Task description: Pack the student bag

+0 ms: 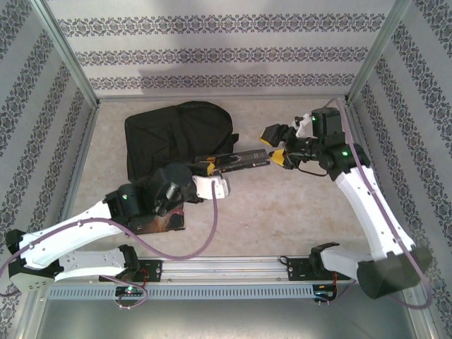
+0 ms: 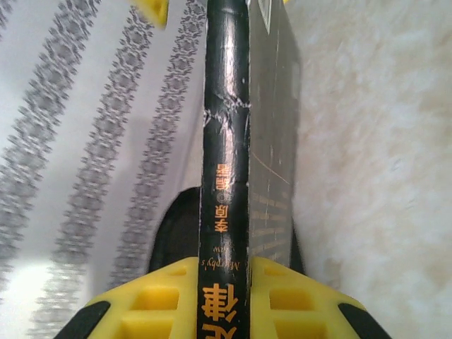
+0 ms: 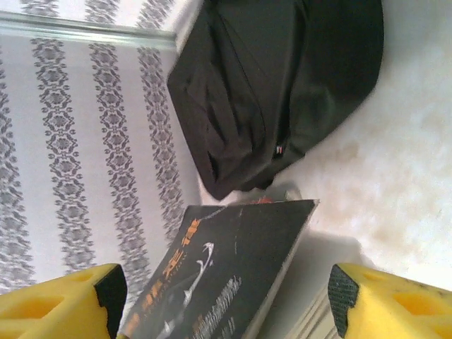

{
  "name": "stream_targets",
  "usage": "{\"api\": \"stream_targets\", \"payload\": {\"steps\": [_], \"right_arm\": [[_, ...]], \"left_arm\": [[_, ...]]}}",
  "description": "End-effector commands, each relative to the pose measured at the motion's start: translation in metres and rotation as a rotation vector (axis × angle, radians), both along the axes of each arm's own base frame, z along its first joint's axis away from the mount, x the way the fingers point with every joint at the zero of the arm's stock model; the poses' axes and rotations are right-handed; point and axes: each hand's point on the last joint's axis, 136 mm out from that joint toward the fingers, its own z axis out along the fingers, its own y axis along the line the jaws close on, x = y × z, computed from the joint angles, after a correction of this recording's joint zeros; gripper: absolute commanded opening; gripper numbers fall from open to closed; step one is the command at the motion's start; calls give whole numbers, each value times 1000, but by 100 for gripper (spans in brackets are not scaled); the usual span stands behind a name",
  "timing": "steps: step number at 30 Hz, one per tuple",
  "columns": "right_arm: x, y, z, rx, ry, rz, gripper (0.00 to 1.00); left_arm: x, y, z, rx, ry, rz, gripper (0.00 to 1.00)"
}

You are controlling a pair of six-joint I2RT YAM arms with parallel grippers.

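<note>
Black book (image 1: 236, 159) beside student bag (image 1: 176, 134)

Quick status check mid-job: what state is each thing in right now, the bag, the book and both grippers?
student bag: lying flat on the table, no open zip that I can see.
book: closed, creased at the spine, held by one end.
left gripper: shut on the book's spine.
right gripper: open, fingers on either side of the book's other end, not touching it.
</note>
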Motion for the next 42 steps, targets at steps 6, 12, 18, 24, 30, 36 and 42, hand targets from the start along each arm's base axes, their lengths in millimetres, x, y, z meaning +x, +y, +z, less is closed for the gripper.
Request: {"api": "stream_targets", "payload": {"steps": [6, 12, 18, 24, 30, 36, 42], "right_arm": [[-21, -20, 75, -336, -979, 58, 85], [-82, 15, 40, -426, -1190, 520, 88], [-93, 28, 23, -477, -1198, 703, 93], [-90, 32, 28, -540, -1230, 750, 96], [-97, 45, 31, -540, -1256, 825, 94], [-118, 69, 25, -451, -1236, 958, 85], [-126, 82, 20, -381, -1210, 1004, 45]], "left_arm": [[-7, 20, 13, -489, 528, -64, 0], [-26, 22, 33, -646, 652, -254, 0], [-50, 21, 35, -584, 670, -371, 0], [-70, 19, 32, -519, 659, -461, 0], [-87, 16, 28, -439, 632, -537, 0], [-81, 14, 32, -415, 592, -540, 0], [-72, 11, 30, -405, 579, -533, 0]]}}
